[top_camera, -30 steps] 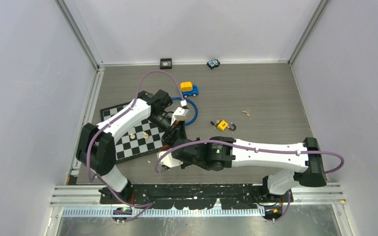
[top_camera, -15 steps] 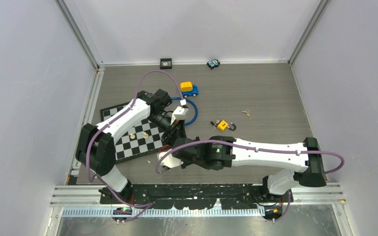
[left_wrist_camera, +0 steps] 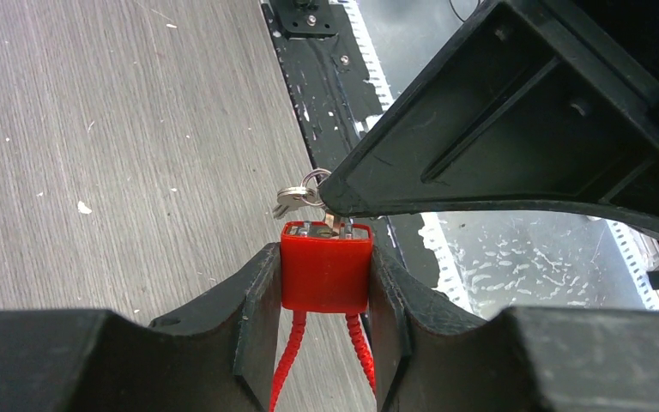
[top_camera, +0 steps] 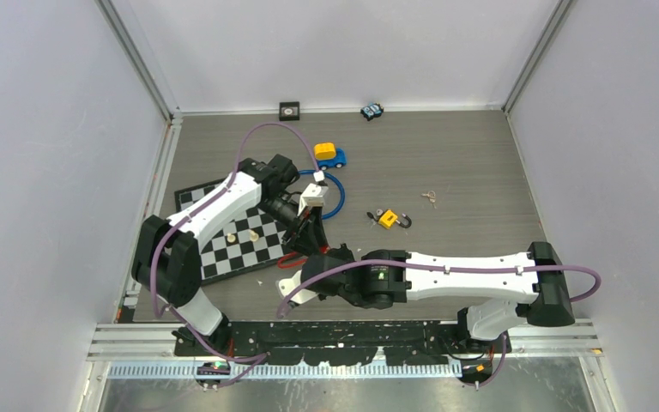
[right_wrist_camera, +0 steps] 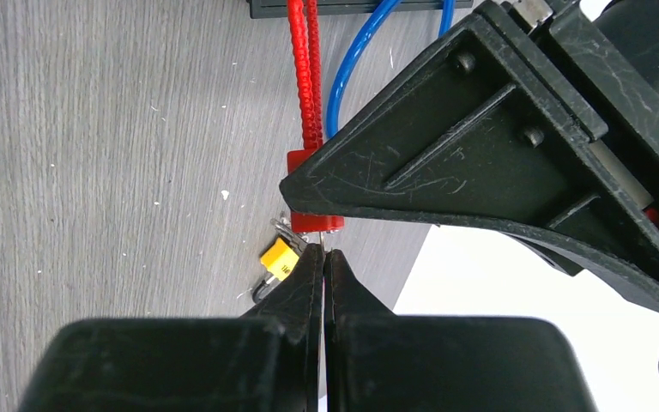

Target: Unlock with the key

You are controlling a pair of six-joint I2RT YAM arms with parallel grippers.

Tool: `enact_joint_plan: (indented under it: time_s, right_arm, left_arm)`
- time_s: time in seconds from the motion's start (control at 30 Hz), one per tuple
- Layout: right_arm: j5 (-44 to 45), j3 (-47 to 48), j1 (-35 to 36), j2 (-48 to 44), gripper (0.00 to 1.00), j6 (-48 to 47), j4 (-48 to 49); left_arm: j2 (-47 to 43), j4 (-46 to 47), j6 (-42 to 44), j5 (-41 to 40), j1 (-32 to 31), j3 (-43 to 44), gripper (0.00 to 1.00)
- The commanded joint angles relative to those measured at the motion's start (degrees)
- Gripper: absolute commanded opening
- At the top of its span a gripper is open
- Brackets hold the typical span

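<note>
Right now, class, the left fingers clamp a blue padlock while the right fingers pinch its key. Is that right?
No: the left wrist view shows the padlock is red, not blue. The left fingers clamp it while the right fingers pinch its key.

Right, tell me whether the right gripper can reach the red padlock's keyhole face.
Probably yes: the left gripper holds the red padlock with that face toward the shut right gripper, whose tip meets it.
</note>
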Motion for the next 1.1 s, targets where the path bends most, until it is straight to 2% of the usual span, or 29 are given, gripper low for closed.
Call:
enact_joint_plan:
  time_s: [0.0, 0.17, 0.37, 0.6, 0.8, 1.07]
  right_arm:
    - [-3.62, 0.7, 1.53, 0.91, 0.01, 1.01, 7.08]
    - [-5.8, 0.13, 1.53, 1.28, 0.01, 2.95, 7.41]
    - [-5.75, -4.42, 1.54, 0.09, 0.01, 3.07, 12.68]
    - [-6.71, -4.37, 1.49, -0.42, 0.01, 4.08, 14.05]
    - [-8.02, -4.37, -0.42, -2.68, 0.18, 3.93, 11.61]
    - [-12.43, -3.98, -3.51, -7.04, 0.29, 5.03, 7.14]
  left_arm:
    - [-1.29, 3.71, -1.55, 9.91, -0.1, 0.95, 0.0]
    - [-1.55, 3.8, -1.59, 10.68, -0.02, 0.85, 0.0]
    - [-1.53, 3.09, -0.58, 11.6, 0.07, 0.57, 0.0]
    - [-1.08, 2.39, 0.69, 10.3, 0.07, 0.85, 0.0]
    - [-2.02, 2.57, 1.0, 8.79, 0.24, -0.08, 0.0]
    - [-1.88, 2.72, 1.07, 8.09, 0.6, -0.31, 0.0]
